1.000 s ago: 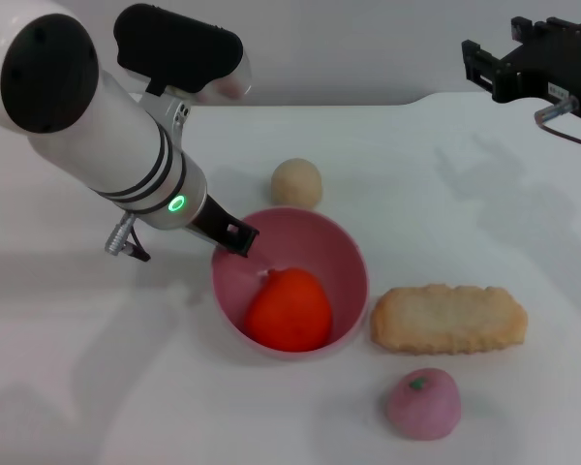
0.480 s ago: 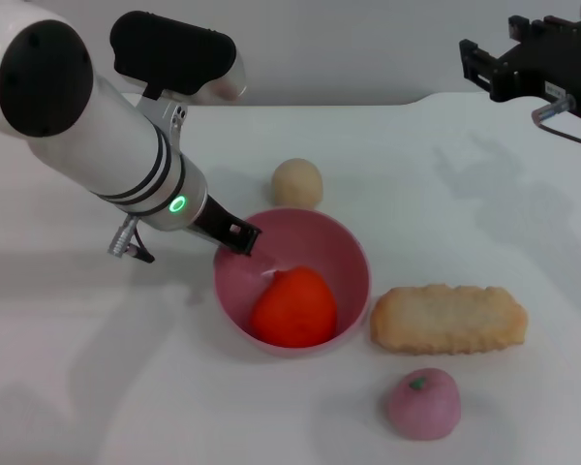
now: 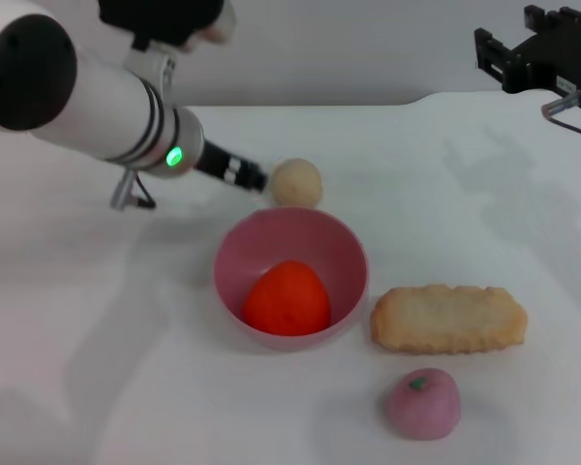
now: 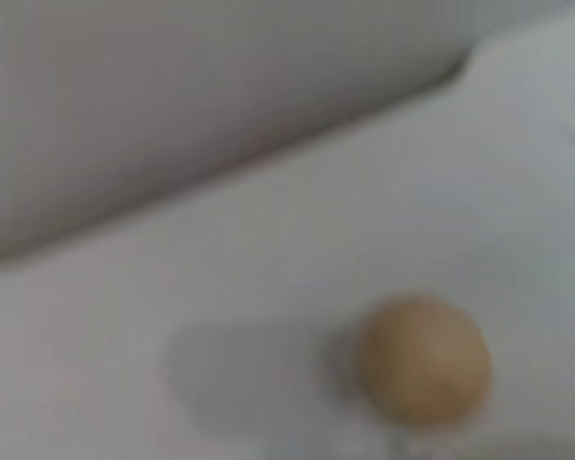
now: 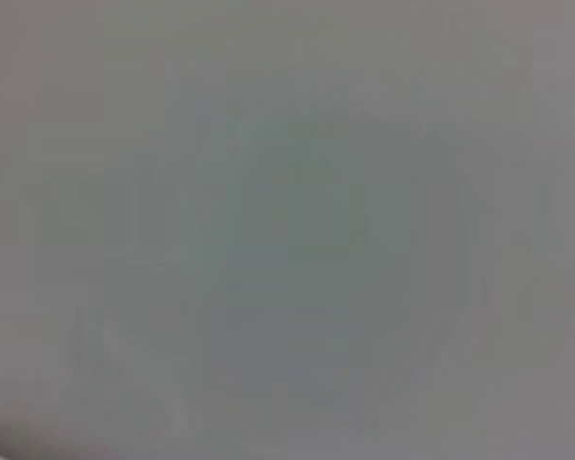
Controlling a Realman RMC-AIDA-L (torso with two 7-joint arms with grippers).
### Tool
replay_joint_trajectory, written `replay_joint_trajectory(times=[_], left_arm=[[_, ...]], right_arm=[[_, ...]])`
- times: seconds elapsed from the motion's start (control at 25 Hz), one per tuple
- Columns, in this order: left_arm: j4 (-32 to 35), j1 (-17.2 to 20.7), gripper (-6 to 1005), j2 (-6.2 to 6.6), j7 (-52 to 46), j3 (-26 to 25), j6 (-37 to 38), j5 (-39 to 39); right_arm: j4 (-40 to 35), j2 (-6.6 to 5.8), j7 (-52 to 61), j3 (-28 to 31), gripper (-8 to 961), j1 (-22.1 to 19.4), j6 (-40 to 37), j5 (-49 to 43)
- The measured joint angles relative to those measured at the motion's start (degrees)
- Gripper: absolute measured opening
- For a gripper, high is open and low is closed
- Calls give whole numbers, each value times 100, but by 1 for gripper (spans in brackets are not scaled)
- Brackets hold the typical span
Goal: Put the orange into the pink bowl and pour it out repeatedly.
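1. Starting at the left gripper (image 3: 244, 175): you see its dark tip in the head view, raised over the surface (image 3: 97, 368) just behind the pink bowl (image 3: 234, 260) and just beside the small beige ball (image 3: 297, 182). You cannot tell whether its fingers are open or closed. Nothing is seen held at the tip.
2. Behind that tip, your left arm (image 3: 87, 97) runs back as a thick white tube with a glowing green light near the wrist, reaching in from the left side of the head view.
3. The left wrist view shows you only the beige ball (image 4: 424, 358) resting on the pale surface (image 4: 268, 259), with a soft shadow beside it.
4. The orange (image 3: 288, 299) lies inside the pink bowl, against the wall nearest you. The bowl stands upright near the middle of the surface.
5. To the right of the bowl, just beside it, lies a long tan biscuit-shaped piece (image 3: 448, 318) with a wavy edge.
6. Nearer to you than the biscuit sits a small pink apple (image 3: 423, 403) with a green stem, apart from the bowl.
7. Your right gripper (image 3: 531, 60) hangs as a black block at the far right corner, well apart from everything. Its fingers are partly open. The right wrist view shows only plain grey.
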Motion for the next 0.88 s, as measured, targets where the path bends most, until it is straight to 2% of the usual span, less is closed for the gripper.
replay_joint_trajectory(times=[0.12,0.24,0.32,0.36,0.4,0.44,0.48,0.56,0.6,0.64,0.68,0.72,0.8,0.84,0.88], left_arm=[[168,69,552,4,-4,-57,290,318],[638,374,606,-4,-34,-87,977,1171],[638,374,642,-4,-34,-87,977,1171],[942,671,659,-12,-40,-63,1491,1673],[942,671,677,-12,-40,-63,1491,1673],[1235,1224,695,-16,-43,-48,2529,2125],[1240,1420,718,-14,-44,-62,2947,2173],[1240,1420,763,-14,-44,-62,2947,2173],[1221,1635,785,-11,-44,-77,3378,2199],[1048,2182,808,-11,-46,-94,4478,2184],[1048,2182,808,-11,-46,-94,4478,2184],[955,2439,808,-16,-64,-92,5005,2173],[955,2439,808,-16,-64,-92,5005,2173],[736,2853,808,-11,-225,-83,5972,2134],[736,2853,808,-11,-225,-83,5972,2134]], right_arm=[[152,-11,-130,33,583,4,-227,11],[192,-22,-128,126,590,24,-221,16],[213,-27,-200,252,594,23,-196,74],[213,-27,-200,252,619,23,-196,74],[214,-25,-282,262,644,8,-221,86],[215,-20,-379,259,670,-12,-259,89],[218,-15,-468,252,695,-35,-309,96],[257,-7,-569,229,726,-87,-455,122],[298,-4,-581,197,732,-122,-578,131],[359,-2,-581,170,738,-151,-731,146],[443,-1,-581,131,744,-184,-948,196],[528,-1,-580,96,750,-213,-1185,280],[761,0,-575,-25,762,-322,-1900,563],[890,0,-575,-127,768,-384,-2360,710],[1015,0,-576,-249,774,-433,-2780,794]])
